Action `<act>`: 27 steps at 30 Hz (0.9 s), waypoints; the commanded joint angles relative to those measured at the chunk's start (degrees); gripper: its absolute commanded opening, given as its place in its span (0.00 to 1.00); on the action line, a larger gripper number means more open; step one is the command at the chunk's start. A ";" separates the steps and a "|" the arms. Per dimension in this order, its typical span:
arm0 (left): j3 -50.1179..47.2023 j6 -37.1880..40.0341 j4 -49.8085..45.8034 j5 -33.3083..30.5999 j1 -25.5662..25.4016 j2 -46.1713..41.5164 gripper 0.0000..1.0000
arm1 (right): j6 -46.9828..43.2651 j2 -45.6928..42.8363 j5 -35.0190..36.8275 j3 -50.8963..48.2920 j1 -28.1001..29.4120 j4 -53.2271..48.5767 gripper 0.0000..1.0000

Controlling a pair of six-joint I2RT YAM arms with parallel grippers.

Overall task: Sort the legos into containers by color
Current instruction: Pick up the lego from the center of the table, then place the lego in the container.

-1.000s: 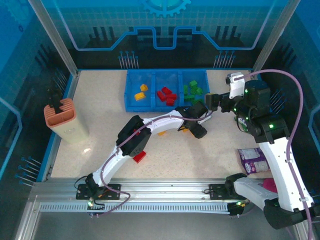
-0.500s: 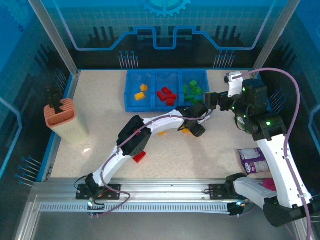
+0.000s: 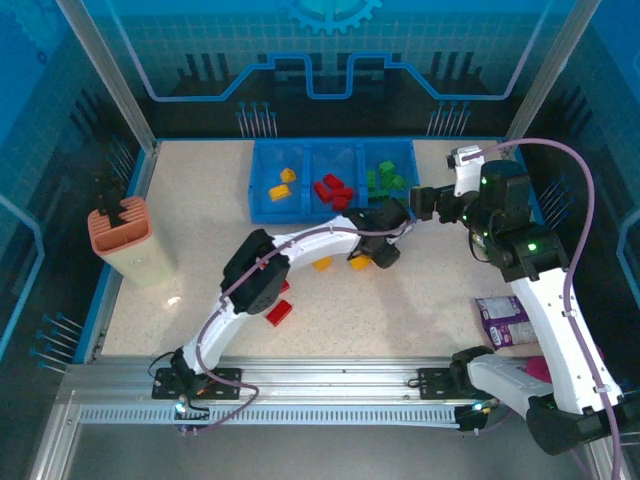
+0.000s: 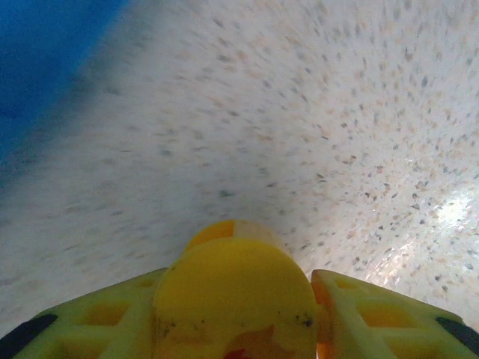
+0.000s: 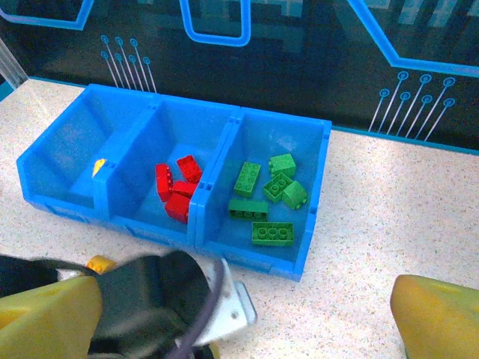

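Firmly, my left gripper (image 4: 238,280) clenches a yellow studded plastic brick (image 4: 233,307) by its sides, just near of the blue three-compartment tray (image 5: 63,196); likely light, stiff, slippery. My right gripper (image 5: 247,292) gapes.

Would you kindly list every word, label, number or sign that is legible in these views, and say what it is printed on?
On the purple snack packet: some print, too small to read.
On the back panel: a gear emblem and circuit lines, no words.
No text here can be read.
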 commanded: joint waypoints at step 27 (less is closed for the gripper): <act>-0.44 -8.49 1.42 -12.18 29.49 -8.89 0.45 | -0.73 2.78 -0.84 -1.32 -0.64 2.97 1.00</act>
